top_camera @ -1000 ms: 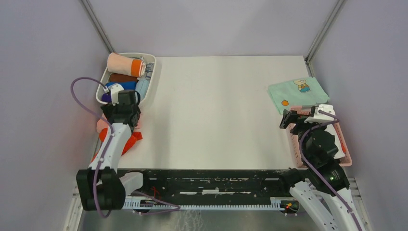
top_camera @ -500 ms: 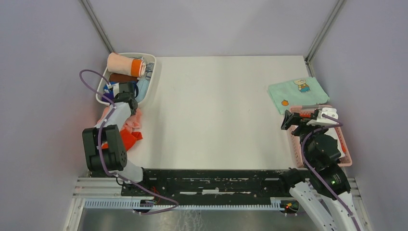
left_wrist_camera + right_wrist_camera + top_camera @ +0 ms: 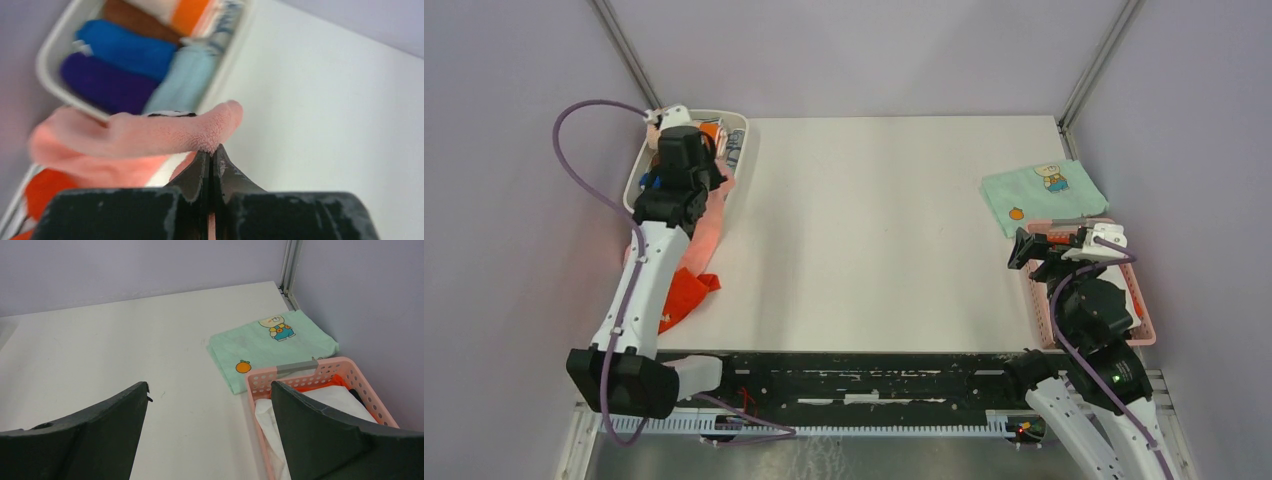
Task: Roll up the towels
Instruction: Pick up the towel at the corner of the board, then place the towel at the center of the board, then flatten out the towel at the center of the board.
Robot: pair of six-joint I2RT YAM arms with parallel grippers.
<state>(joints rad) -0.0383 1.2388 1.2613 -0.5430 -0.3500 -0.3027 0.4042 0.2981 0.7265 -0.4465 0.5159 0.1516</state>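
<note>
The white table (image 3: 874, 230) is bare across its middle; all the action is at its left edge. The left arm (image 3: 646, 285) was bent low over the pile of cloths at the near-left a second ago. It now stretches toward the far-left corner, its wrist raised beside the white bin (image 3: 738, 140) of rolled towels.

The pale pink towel (image 3: 712, 215) has come up with it. It hangs from the wrist down along the bin's near-right side, no longer bunched flat on the pile. The red-orange towel (image 3: 686, 292) has stayed behind on the table at the near-left edge.

In the wrist view the left gripper (image 3: 212, 152) is pinched tight on a fold of the pink towel's edge, the jaws meeting with no gap. The right gripper (image 3: 1022, 247) has not moved. It waits with its jaws spread wide over the pink basket (image 3: 1140, 318) at the right, empty, near the mint-green cloth (image 3: 1044, 195).

So one towel has been separated from the heap — the pick has worked. Rolling has not begun: the pink towel dangles crumpled. My guess is it must next be carried over open table and laid flat.
</note>
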